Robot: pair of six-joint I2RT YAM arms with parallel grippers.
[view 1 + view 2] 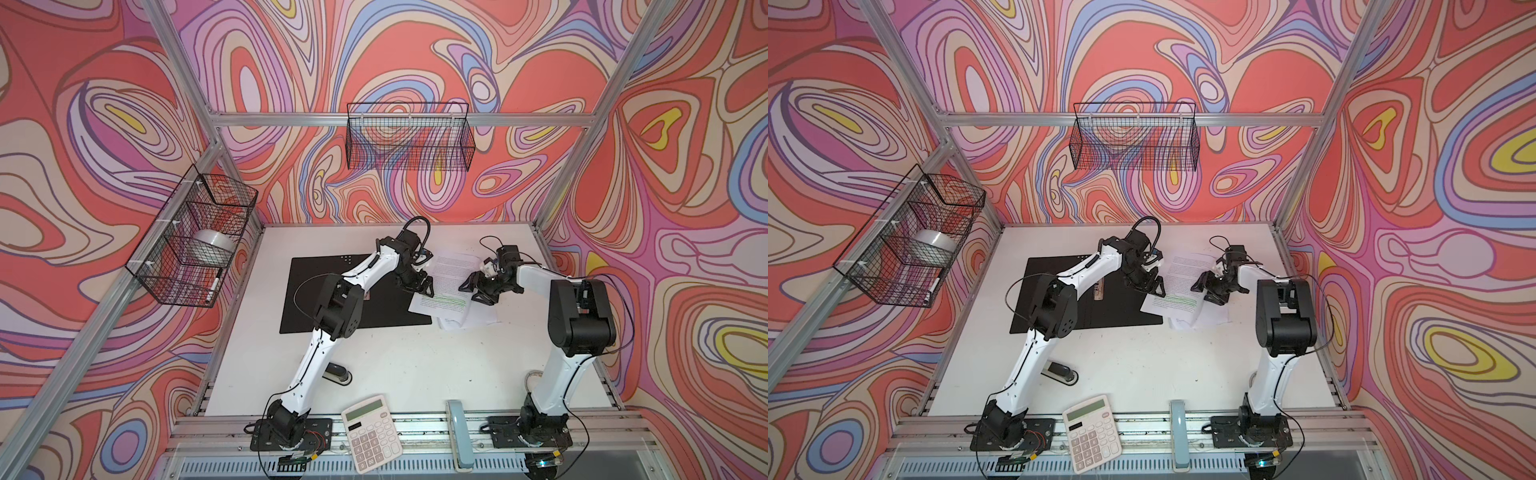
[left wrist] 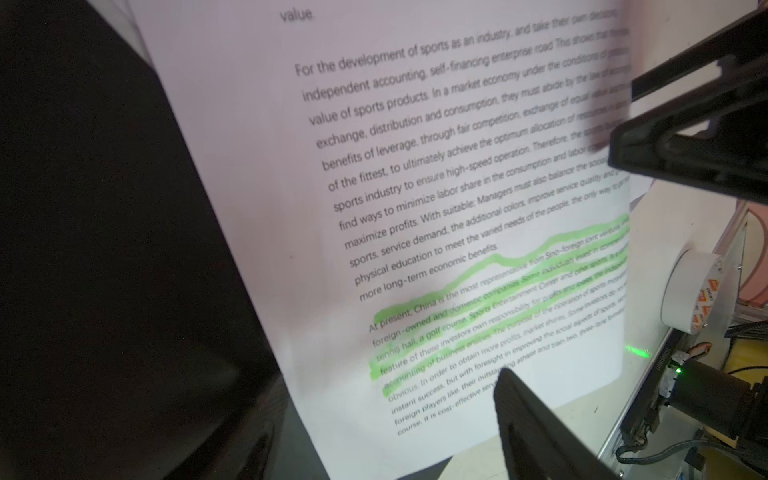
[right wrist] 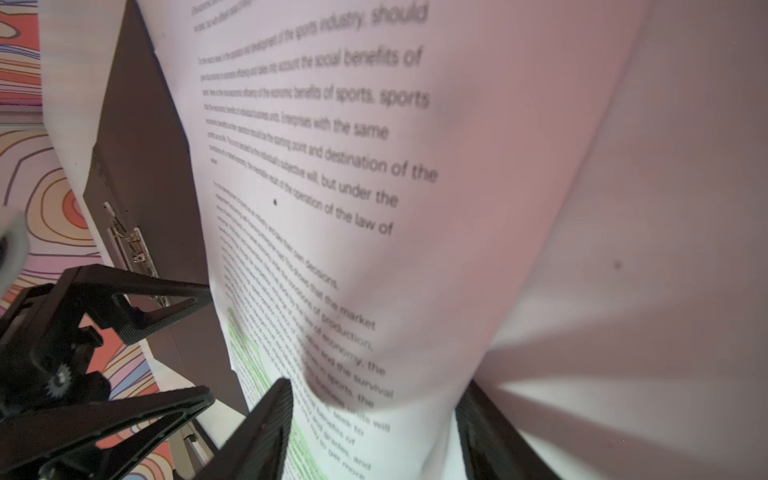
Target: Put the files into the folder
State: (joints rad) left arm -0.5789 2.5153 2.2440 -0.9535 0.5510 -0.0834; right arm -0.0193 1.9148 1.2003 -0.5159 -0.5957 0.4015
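The folder [image 1: 307,291] lies open on the white table, black inside up, with its metal clip [image 3: 133,245] showing. The files [image 1: 446,270], white printed sheets, one with a green highlighted band, lie partly over the folder's right edge. My left gripper [image 1: 422,289] is open and low over the files' left edge, one finger [image 2: 532,428] above the printed sheet, the other toward the folder [image 2: 104,208]. From the right, my right gripper [image 1: 476,292] is open astride the files [image 3: 498,166], and a sheet bows up between its fingers [image 3: 257,432].
A calculator [image 1: 371,432] and a pale blue-green stapler [image 1: 459,432] lie at the front rail. A dark stapler [image 1: 338,373] sits near the left arm. Wire baskets hang on the left wall [image 1: 195,237] and the back wall [image 1: 409,137]. A tape roll [image 2: 690,295] stands by the table edge.
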